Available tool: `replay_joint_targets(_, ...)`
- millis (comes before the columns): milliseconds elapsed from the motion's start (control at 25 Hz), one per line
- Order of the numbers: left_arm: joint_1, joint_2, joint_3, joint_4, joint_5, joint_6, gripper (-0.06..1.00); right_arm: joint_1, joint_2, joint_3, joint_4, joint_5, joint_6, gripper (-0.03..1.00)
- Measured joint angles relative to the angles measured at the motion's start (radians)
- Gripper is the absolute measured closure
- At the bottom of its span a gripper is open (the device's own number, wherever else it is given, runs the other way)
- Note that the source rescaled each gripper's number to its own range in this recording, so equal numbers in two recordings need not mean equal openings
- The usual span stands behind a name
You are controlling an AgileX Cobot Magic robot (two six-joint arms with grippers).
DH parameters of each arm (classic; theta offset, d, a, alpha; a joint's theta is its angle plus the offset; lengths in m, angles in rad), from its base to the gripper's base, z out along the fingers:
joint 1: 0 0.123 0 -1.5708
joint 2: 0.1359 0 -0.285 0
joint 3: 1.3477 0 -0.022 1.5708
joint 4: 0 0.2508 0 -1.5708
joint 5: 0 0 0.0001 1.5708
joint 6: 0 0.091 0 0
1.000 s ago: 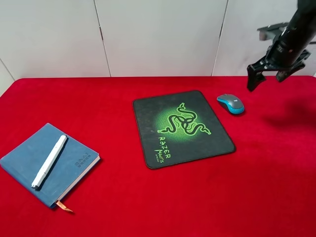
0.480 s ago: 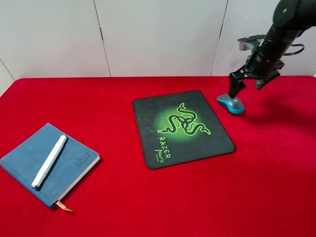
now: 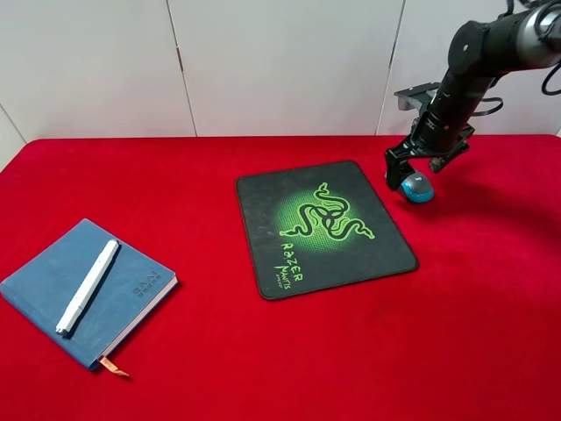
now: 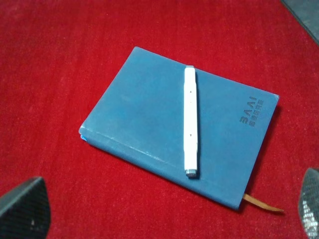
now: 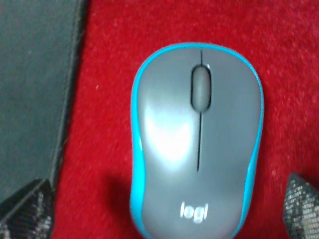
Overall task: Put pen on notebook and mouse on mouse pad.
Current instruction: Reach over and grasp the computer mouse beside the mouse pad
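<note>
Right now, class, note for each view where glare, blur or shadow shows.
Right wrist view: soft focus, white glare patch on the mouse. Left wrist view: sharp, pen and notebook crisp. Exterior high view: evenly lit, faint shadow on the red cloth.

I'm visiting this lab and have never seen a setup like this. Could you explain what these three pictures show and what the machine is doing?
This is a robot with two arms, each ending in a two-finger gripper. The wide picture comes from a camera mounted high, looking down on a red table. The other two come from cameras on the arms' wrists, looking out past the fingers.

On the table lie a blue notebook with a white pen resting on it, a black mouse pad, and a mouse on the cloth beside the pad, not on it.

The right gripper is open, with a finger on either side of the mouse. The left gripper hangs open over the notebook. Neither holds anything.
</note>
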State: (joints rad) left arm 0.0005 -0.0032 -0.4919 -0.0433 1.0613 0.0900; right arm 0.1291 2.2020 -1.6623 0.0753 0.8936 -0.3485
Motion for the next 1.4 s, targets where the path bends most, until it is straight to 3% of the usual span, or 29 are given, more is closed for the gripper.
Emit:
replay_joint_targets(840, 0.0, 0.0, 0.0, 0.0, 0.0, 0.0, -0.06, -0.002, 0.086, -0.056, -0.022, 0.007, 0.001, -0.02)
replay_joint_targets(920, 0.0, 0.0, 0.0, 0.0, 0.0, 0.0, -0.06, -0.002, 0.086, -0.056, -0.022, 0.007, 0.001, 0.2)
replay_joint_targets(1080, 0.0, 0.0, 0.0, 0.0, 0.0, 0.0, -0.06, -0.002, 0.086, -0.056, -0.023, 0.007, 0.001, 0.97)
replay_joint_targets(1400, 0.0, 0.0, 0.0, 0.0, 0.0, 0.0, -0.06, -0.002, 0.086, -0.056, -0.023, 0.008, -0.004, 0.95)
